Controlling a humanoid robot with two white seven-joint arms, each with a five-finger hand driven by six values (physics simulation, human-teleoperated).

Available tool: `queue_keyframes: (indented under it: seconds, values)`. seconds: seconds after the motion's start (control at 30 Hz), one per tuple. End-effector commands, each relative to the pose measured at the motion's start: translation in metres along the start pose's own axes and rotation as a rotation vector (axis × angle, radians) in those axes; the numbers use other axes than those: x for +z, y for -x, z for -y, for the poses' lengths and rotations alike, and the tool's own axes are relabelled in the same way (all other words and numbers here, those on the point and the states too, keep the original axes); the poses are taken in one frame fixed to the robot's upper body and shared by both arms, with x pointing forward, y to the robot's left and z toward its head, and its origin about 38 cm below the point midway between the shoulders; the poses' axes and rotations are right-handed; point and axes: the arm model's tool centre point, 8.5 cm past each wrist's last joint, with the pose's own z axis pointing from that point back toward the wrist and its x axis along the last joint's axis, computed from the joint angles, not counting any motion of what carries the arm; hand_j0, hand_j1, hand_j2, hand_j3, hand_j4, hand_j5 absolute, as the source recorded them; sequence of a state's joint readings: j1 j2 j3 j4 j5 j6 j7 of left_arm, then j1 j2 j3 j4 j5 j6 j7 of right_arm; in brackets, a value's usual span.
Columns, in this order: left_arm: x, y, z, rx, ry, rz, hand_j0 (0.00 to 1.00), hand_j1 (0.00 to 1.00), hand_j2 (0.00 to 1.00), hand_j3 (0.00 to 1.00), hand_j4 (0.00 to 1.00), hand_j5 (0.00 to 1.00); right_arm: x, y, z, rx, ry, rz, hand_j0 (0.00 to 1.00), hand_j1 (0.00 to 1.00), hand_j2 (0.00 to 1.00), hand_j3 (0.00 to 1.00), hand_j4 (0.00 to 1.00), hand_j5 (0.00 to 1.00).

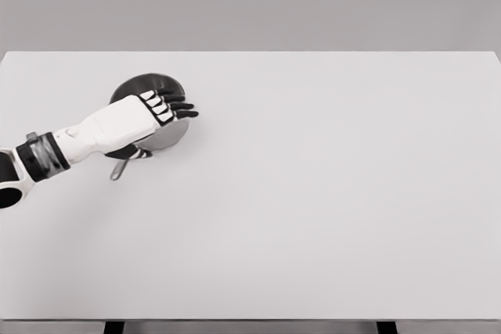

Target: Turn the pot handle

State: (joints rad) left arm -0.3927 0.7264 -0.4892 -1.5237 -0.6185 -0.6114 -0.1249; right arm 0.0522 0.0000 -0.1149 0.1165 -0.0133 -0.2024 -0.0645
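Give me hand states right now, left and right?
Left hand: over the pot, fingers extended across it; whether it grips anything cannot be told.
Right hand: not in view.

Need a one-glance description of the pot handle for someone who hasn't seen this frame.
Start at the white table and go to its left half, where a dark round pot sits under the left robot hand. The pot handle is the thin grey bar poking out from below the hand toward the near-left, the only slim straight piece there.
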Motion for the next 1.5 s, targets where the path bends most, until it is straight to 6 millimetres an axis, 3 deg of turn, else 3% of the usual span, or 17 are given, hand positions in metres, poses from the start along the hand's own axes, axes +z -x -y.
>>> queue_keyframes:
  seconds: [0.0, 0.37, 1.47]
  values:
    - [0.002, 0.002, -0.001, 0.003, -0.001, -0.007, 1.00, 1.00, 1.00, 1.00, 1.00, 1.00, 0.000, 0.000, 0.000, -0.001, 0.000, 0.000, 1.00, 1.00, 1.00, 1.00, 1.00, 1.00]
    - [0.016, 0.013, -0.007, -0.021, 0.016, -0.038, 1.00, 1.00, 1.00, 1.00, 1.00, 1.00, 0.000, 0.000, 0.000, -0.001, 0.000, 0.000, 1.00, 1.00, 1.00, 1.00, 1.00, 1.00]
    - [0.063, 0.075, -0.005, -0.013, 0.068, -0.244, 1.00, 1.00, 1.00, 1.00, 1.00, 1.00, 0.000, 0.000, 0.000, -0.001, 0.000, 0.000, 1.00, 1.00, 1.00, 1.00, 1.00, 1.00]
